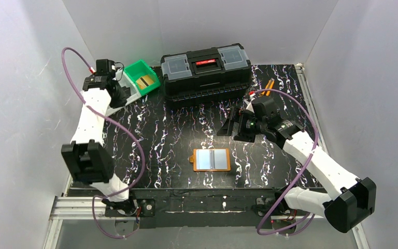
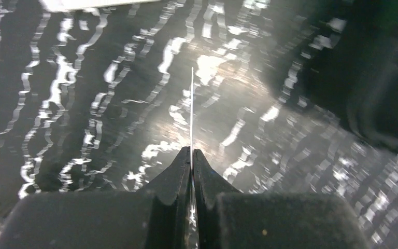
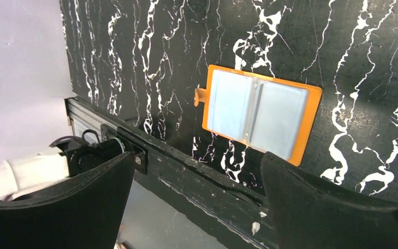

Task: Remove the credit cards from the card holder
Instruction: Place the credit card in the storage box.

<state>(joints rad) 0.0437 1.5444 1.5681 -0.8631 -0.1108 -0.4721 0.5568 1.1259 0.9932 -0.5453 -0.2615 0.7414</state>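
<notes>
Card holder [image 1: 212, 160] lies open on desk [image 1: 176, 129], long axis left-right, nearward-left of our wide-open right hand [image 1: 232, 127]; left hand [image 2: 192, 161], far off, pinches credit card [image 2: 192, 104].

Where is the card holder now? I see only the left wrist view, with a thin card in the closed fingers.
Observer: The card holder lies open, pockets up, in the near middle of the table, far from the left gripper and its card.
Operator: What is beside my left arm?
Observer: A green bin at the far left, with a gold-tan flat piece inside.
Operator: And the right gripper?
Observer: The right gripper is open and empty, above the table between the card holder and the black toolbox.
</notes>
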